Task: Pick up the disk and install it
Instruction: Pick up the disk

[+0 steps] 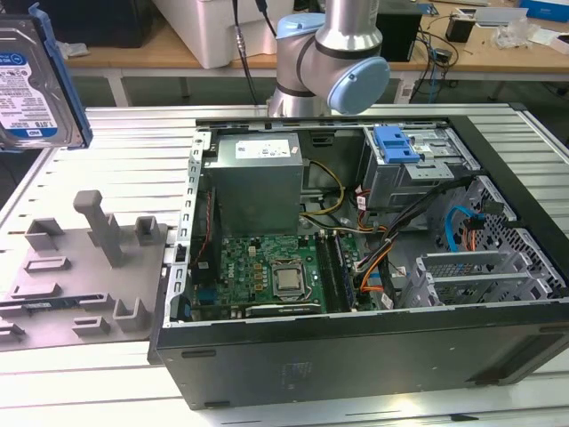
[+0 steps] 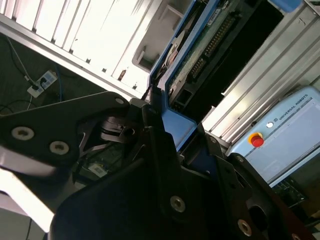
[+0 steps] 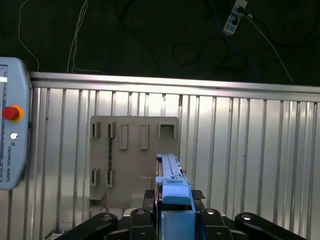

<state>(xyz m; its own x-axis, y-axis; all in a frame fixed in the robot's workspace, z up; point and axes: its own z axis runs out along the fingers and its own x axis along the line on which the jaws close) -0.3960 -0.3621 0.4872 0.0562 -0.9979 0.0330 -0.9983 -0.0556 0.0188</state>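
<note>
The disk (image 1: 31, 84) hangs at the exterior view's left, above a grey moulded holder (image 1: 84, 267) on the ribbed tabletop (image 1: 116, 142). In the first wrist view the hand (image 3: 175, 212) is clamped on the disk's blue rail. The open computer case (image 1: 356, 356) lies to the right.

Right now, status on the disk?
Gripper shut on disk, edge-on. Disk aloft over grey tray, outside the case. Cables lie near the drive bay.

A ribbed metal table (image 1: 116, 151) stands before a wooden bench (image 1: 124, 55), over dark floor (image 3: 150, 35).
</note>
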